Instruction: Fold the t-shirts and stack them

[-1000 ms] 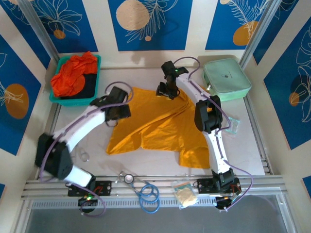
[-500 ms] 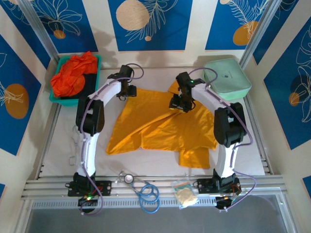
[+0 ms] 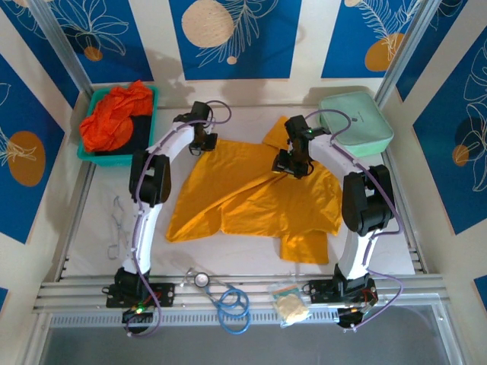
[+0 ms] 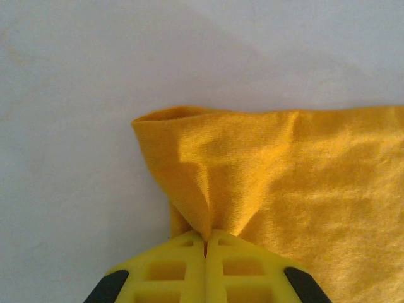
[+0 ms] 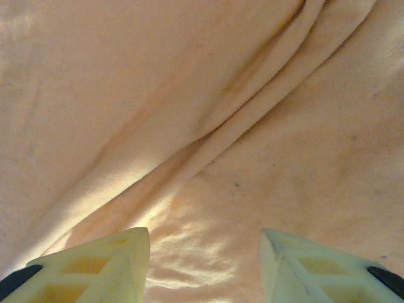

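I see the mustard-yellow t-shirt (image 3: 243, 198) spread rumpled on the desk (image 3: 380, 228), right of the teal tray (image 3: 114, 159), where the red-orange t-shirts (image 3: 110, 118) lie heaped. My left pincer (image 4: 206, 238) is clamped together on the shirt's corner nearest the tray, a fold of cloth pinched between its tips. My right pincer (image 5: 203, 237) sits over the shirt's creased middle, farther from the tray, its tips standing apart.

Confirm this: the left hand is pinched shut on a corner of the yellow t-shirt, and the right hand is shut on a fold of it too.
Partly wrong. The left hand is pinched shut on a corner of the yellow t-shirt, but the right hand is open, not shut: the right wrist view shows its fingers apart over the creased cloth.
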